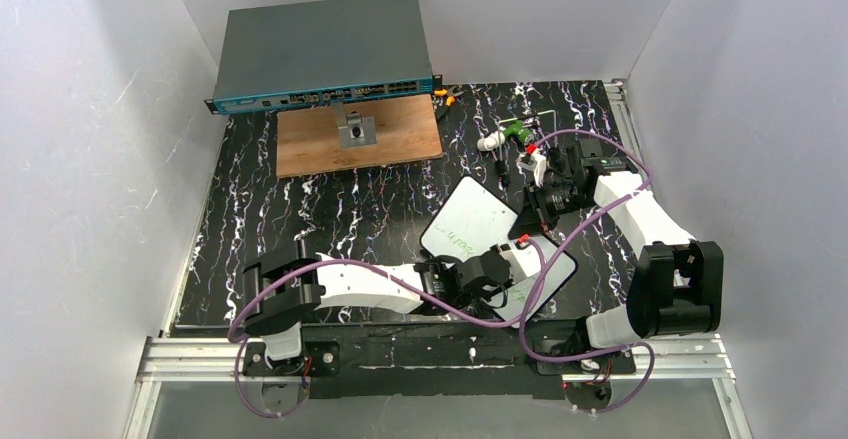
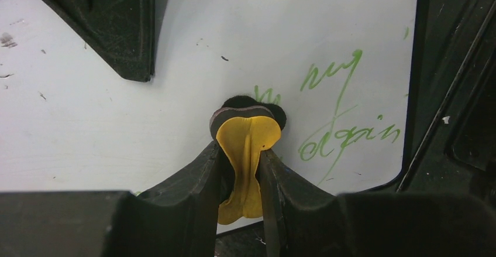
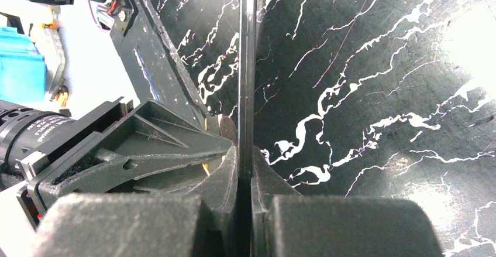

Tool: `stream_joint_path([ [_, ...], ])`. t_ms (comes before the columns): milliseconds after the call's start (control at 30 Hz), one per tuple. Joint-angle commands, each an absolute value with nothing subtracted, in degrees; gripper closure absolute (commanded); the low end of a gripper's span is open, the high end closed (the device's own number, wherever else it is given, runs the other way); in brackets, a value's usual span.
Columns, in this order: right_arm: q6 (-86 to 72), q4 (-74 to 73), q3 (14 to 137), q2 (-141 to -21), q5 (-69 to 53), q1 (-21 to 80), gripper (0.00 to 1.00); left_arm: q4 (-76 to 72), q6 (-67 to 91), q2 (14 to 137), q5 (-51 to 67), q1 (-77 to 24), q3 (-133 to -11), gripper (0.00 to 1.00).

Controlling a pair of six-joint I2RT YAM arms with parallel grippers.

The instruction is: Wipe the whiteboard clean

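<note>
Pinching the whiteboard (image 1: 470, 217) by its thin dark rim, our right gripper (image 3: 246, 154) has both fingers closed on that edge. Under our left gripper (image 2: 240, 151) lies the board; its fingers clamp a yellow eraser (image 2: 248, 137), whose dark pad touches the board beside green writing (image 2: 345, 134).

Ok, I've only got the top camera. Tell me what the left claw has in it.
Observer: The left claw is shut on a yellow eraser, whose dark felt pad is against the whiteboard.
Operator: Report what's next to the pad.
Observer: There is green handwriting right beside it, not yet wiped.
Operator: Now check the right claw.
Observer: The right claw is shut on the board's thin dark rim, seen edge-on.
</note>
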State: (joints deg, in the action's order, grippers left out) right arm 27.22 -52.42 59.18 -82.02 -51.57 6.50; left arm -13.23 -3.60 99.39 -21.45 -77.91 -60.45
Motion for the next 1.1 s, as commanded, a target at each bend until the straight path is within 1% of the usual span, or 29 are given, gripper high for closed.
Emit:
stream_joint_path([
  [0, 30.48, -49.66, 60.82, -80.61, -53.26, 6.7, 0.99, -16.0, -2.63, 96.28, -23.0, -78.18, -58.94, 1.0],
  [167, 30.43, -49.66, 60.82, -80.62, -53.26, 6.72, 0.99, -17.24, -0.74, 93.56, -23.42, -76.22, -56.53, 1.0],
  [467, 30.47, -49.65, 60.76, -80.16, -53.35, 6.59, 0.99, -17.97, 4.28, 90.44, -18.32, -72.09, -53.47, 1.0],
  [800, 30.43, -49.7, 60.82, -79.78, -53.54, 6.2, 0.99, -19.96, 5.54, 92.67, -15.14, -72.92, -54.9, 1.0],
  [1067, 30.64, -50.01, 60.92, -80.01, -53.94, 6.15, 0.99, -20.18, 5.6, 94.57, -15.81, -75.2, -56.5, 1.0],
])
